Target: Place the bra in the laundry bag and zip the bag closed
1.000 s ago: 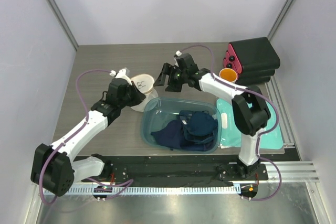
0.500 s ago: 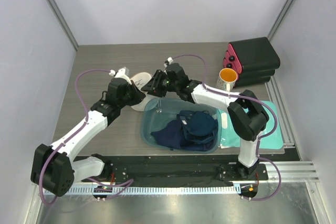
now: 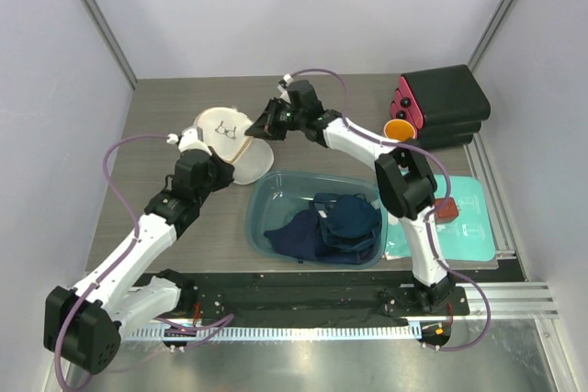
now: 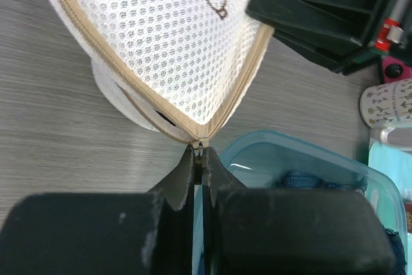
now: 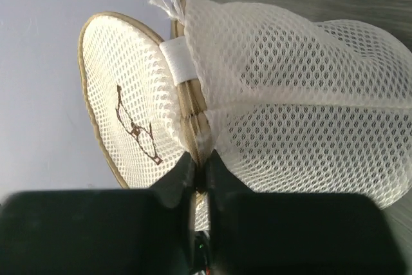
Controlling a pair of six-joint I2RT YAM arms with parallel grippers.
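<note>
The cream mesh laundry bag (image 3: 220, 126) is held up between both grippers at the table's middle back, its two faces spread apart. My left gripper (image 3: 225, 170) is shut on the zip pull (image 4: 199, 148), where the tan zip tapes meet in a V. A dark gap (image 4: 165, 118) shows between the tapes beside the pull. My right gripper (image 3: 260, 126) is shut on the bag's seam (image 5: 196, 140), between the face with the emblem (image 5: 138, 130) and the other face (image 5: 302, 114). The bra does not show plainly in any view.
A clear blue bin (image 3: 266, 192) with navy clothes (image 3: 335, 222) stands just in front of the bag. At the right lies a flat teal pouch (image 3: 469, 231). Behind it are a cup (image 3: 398, 130) with an orange inside and a black box (image 3: 446, 103).
My right gripper moved left from above the bin's back edge to the bag and shut on its seam. The bag tipped up and spread out leftward. My left arm drew back toward the near left.
</note>
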